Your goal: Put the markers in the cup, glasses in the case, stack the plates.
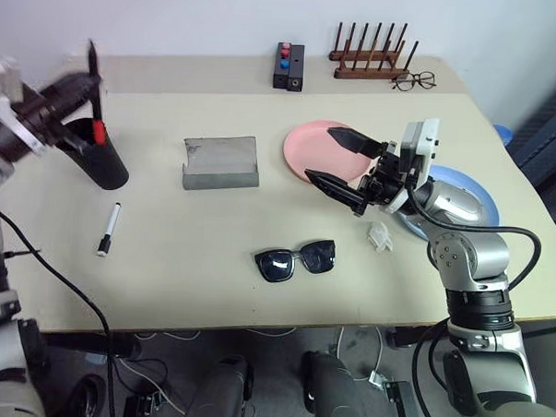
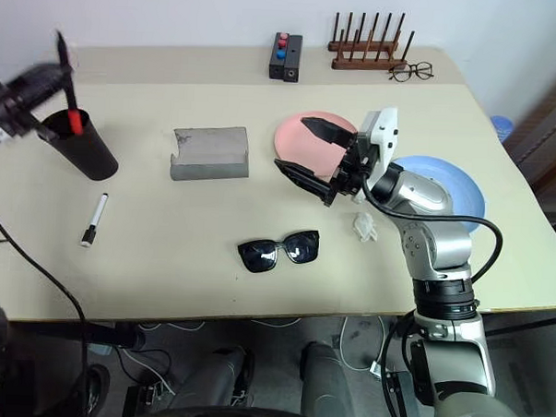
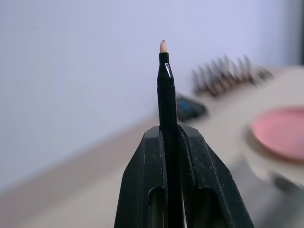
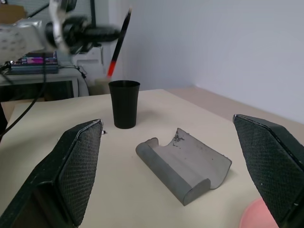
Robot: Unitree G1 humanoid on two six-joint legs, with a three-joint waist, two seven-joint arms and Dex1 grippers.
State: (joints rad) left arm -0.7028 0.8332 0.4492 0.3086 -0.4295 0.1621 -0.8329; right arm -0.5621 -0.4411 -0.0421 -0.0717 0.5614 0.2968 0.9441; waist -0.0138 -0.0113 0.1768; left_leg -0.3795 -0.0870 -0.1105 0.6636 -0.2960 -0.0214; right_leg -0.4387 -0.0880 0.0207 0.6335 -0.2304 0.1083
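My left gripper (image 1: 77, 91) is shut on a black marker (image 1: 95, 90) with a red lower end, held tilted just above the black cup (image 1: 102, 161). In the left wrist view the marker (image 3: 166, 95) stands up between the fingers (image 3: 142, 166). A second, white-bodied marker (image 1: 108, 229) lies on the table in front of the cup. The black sunglasses (image 1: 296, 259) lie near the front edge. The grey case (image 1: 221, 162) lies open mid-table. My right gripper (image 1: 322, 153) hangs open over the near edge of the pink plate (image 1: 304, 143). Behind that arm is the blue plate (image 1: 470, 200).
A small white object (image 1: 379, 236) lies right of the sunglasses. At the back stand a black box with red and blue buttons (image 1: 289, 67), a wooden rack (image 1: 369, 57) and clear eyeglasses (image 1: 415, 81). The table's front edge runs just below the sunglasses.
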